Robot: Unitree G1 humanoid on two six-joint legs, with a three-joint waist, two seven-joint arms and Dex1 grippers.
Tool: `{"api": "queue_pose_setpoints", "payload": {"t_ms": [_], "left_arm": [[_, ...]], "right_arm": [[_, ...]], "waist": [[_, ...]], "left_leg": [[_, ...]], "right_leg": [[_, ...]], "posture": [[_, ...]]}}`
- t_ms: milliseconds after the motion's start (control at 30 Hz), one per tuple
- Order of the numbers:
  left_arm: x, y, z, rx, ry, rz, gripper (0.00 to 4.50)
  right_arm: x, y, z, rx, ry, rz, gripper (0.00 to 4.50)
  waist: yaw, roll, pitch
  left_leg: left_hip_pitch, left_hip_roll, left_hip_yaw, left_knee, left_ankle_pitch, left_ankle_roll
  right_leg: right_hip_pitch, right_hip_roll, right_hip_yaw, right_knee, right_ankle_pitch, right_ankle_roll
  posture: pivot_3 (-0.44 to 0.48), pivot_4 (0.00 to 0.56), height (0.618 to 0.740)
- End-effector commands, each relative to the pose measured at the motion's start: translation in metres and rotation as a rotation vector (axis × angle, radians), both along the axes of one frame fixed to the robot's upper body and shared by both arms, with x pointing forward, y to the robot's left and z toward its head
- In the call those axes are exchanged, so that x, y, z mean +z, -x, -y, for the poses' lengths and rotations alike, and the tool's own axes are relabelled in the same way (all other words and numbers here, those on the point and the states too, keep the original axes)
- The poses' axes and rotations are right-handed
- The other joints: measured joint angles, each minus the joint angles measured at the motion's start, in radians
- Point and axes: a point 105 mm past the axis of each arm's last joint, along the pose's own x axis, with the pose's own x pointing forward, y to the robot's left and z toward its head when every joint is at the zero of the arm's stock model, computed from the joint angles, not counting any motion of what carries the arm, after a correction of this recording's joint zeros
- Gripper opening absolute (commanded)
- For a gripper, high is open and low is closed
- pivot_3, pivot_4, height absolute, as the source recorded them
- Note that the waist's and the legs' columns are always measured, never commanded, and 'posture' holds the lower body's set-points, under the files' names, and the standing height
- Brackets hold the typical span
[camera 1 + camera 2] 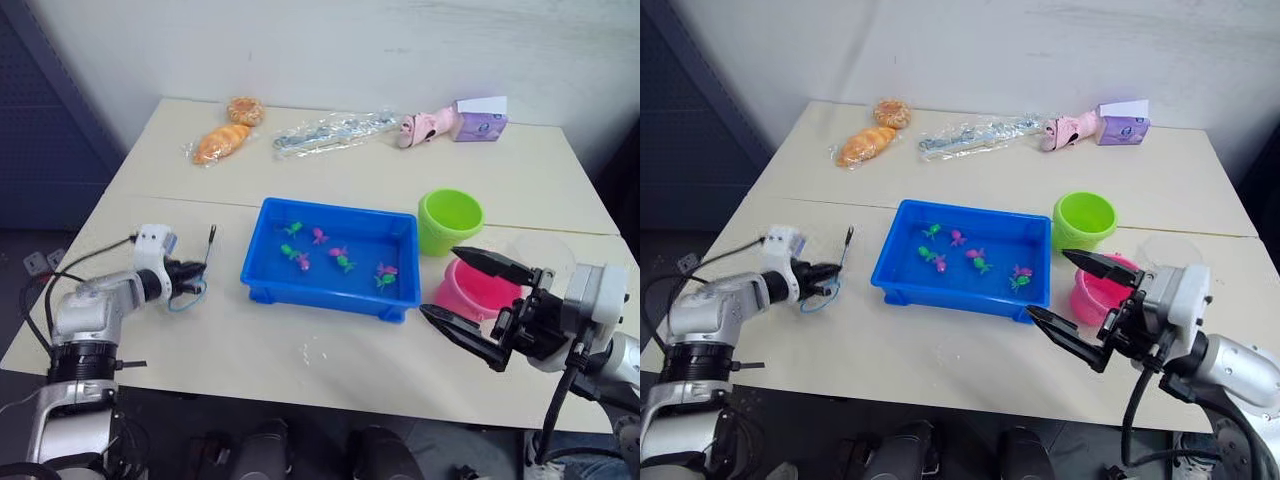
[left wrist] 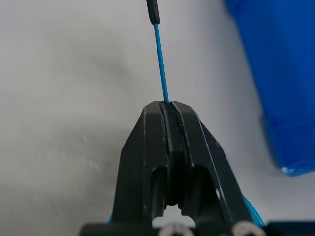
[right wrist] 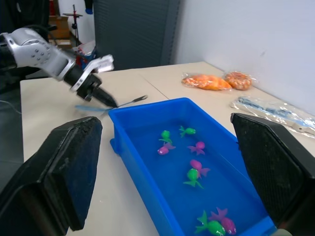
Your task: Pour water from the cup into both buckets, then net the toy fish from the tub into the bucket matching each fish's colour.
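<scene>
The blue tub (image 1: 318, 291) sits mid-table holding water and several toy fish, some green (image 1: 292, 228) and some pink (image 1: 320, 236). To its right stand the lime green bucket (image 1: 450, 220) and, nearer me, the pink bucket (image 1: 472, 293). A clear cup (image 1: 541, 250) stands faintly behind the right arm. My right gripper (image 1: 438, 281) is open just in front of the pink bucket, holding nothing. Left of the tub, my left gripper (image 1: 192, 272) is shut on the net's thin handle (image 2: 160, 59). The net's light-blue hoop (image 1: 187, 296) lies by the gripper on the table.
Along the far side of the table lie two wrapped pastries (image 1: 222, 142), a clear plastic packet (image 1: 330, 132), a pink toy (image 1: 425, 128) and a purple box (image 1: 480, 125). Bare tabletop (image 1: 300, 355) runs between the tub and the near edge.
</scene>
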Motion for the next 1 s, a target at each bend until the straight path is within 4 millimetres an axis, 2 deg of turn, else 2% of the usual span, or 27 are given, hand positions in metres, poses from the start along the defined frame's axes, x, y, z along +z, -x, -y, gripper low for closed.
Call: {"api": "queue_pose_setpoints", "payload": {"t_ms": [33,133,200,333,467,600,1000], "left_arm": [[0.072,0.019,0.048,-0.464,-0.115,0.244,0.03],[0.083,0.033,0.081,-0.782,-0.263,0.31,0.03],[0.081,0.041,0.098,-0.957,-0.364,0.33,0.03],[0.07,0.049,0.127,-1.188,-0.506,0.337,0.03],[0.066,0.046,0.16,-1.263,-0.535,0.42,0.03],[0.06,0.045,0.183,-1.295,-0.533,0.478,0.03],[0.056,0.049,0.197,-1.332,-0.556,0.475,0.03]], "right_arm": [[0.012,-0.011,-0.009,-0.026,0.008,-0.068,4.5],[0.016,-0.019,-0.024,0.013,0.035,-0.141,4.5],[0.012,-0.027,-0.03,0.003,0.096,-0.199,4.5],[0.004,-0.035,-0.039,0.013,0.208,-0.27,4.5],[0.004,-0.043,-0.051,0.032,0.197,-0.315,4.5],[-0.007,-0.042,-0.059,0.071,0.252,-0.382,4.5],[-0.017,-0.045,-0.068,0.084,0.265,-0.449,4.5]], "waist": [[-0.002,0.0,0.0],[0.001,0.003,-0.001],[-0.001,0.006,-0.002],[-0.006,0.005,-0.001],[-0.014,0.004,-0.001],[-0.017,0.004,-0.001],[-0.017,0.004,-0.001]], "left_leg": [[-0.001,0.0,0.0,0.0,0.0,0.0],[-0.002,-0.001,-0.001,0.001,0.0,0.001],[-0.001,-0.002,-0.002,0.001,0.0,0.002],[-0.006,-0.002,-0.002,0.001,0.002,0.005],[-0.009,-0.002,-0.004,0.005,0.001,0.007],[-0.009,-0.002,-0.004,0.007,0.001,0.008],[-0.01,-0.002,-0.007,0.01,0.0,0.008]], "right_leg": [[-0.001,0.0,0.0,0.0,0.0,0.0],[0.001,-0.002,-0.002,-0.003,0.001,-0.001],[0.002,-0.002,-0.003,-0.005,0.001,-0.001],[0.0,-0.001,-0.005,-0.005,0.001,-0.001],[0.0,-0.001,-0.007,0.0,0.001,0.0],[0.001,-0.001,-0.007,0.0,0.002,0.001],[0.002,-0.001,-0.009,0.001,0.002,0.001]], "posture": [[0.0,0.15,0.74],[0.0,0.15,0.74],[0.0,0.15,0.74],[0.0,0.15,0.74],[0.0,0.15,0.74],[0.0,0.15,0.74],[0.0,0.15,0.74]]}}
